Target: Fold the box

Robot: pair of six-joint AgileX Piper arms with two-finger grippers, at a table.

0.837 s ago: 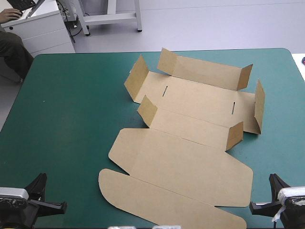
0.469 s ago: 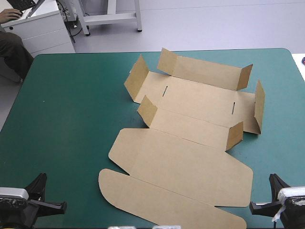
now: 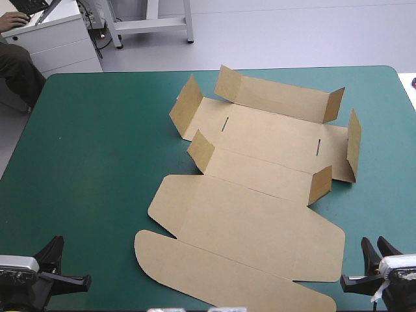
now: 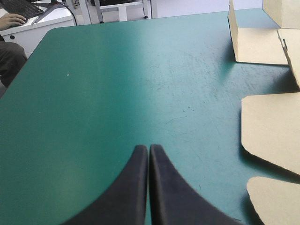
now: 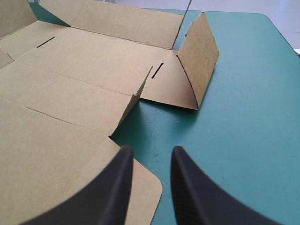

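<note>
Creased brown box [image 3: 260, 221], flaps [image 3: 201, 151] upright, left tool [image 4: 148, 147] pressed together, right tool [image 5: 151, 150] spread

Both wrist views cut off the box [image 4: 274, 133].

One brown box [image 3: 260, 188] was counted across the middle of the frame, on one teal-green table [image 3: 97, 162]. Two thin slots [image 3: 225, 123] were counted in the box. Two tools were counted: the left tool [image 3: 55, 244] at lower left and the right tool [image 3: 375, 243] at lower right.
</note>
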